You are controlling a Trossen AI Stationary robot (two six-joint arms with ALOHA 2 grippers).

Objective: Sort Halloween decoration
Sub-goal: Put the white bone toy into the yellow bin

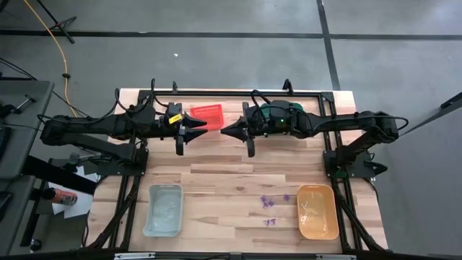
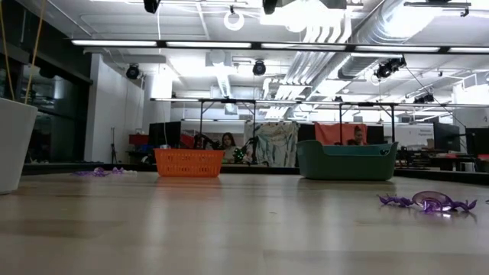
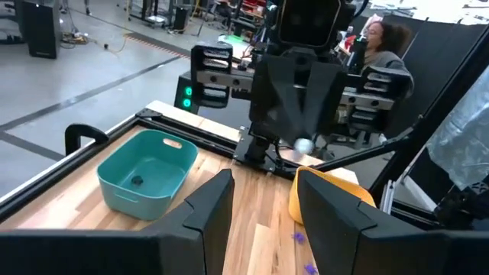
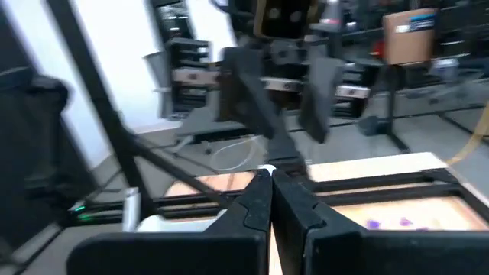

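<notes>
Several tiny purple trinkets (image 1: 268,200) lie flat on the wooden table between the clear bin (image 1: 163,209) and the orange bin (image 1: 317,211). In the low view one (image 2: 428,202) lies to the right and others (image 2: 99,172) to the left. A small dark piece (image 3: 137,181) lies on the floor of the green bin (image 3: 145,176). My left gripper (image 1: 202,128) is open and empty. My right gripper (image 1: 224,131) is shut. Both are raised over the table's far middle, pointing level at each other, tips close together.
The red bin (image 1: 206,113) stands at the far edge behind the grippers, and the green bin (image 1: 278,112) sits under my right arm. A black frame (image 1: 328,155) runs along the table's sides. People sit in the room beyond the table (image 2: 229,141).
</notes>
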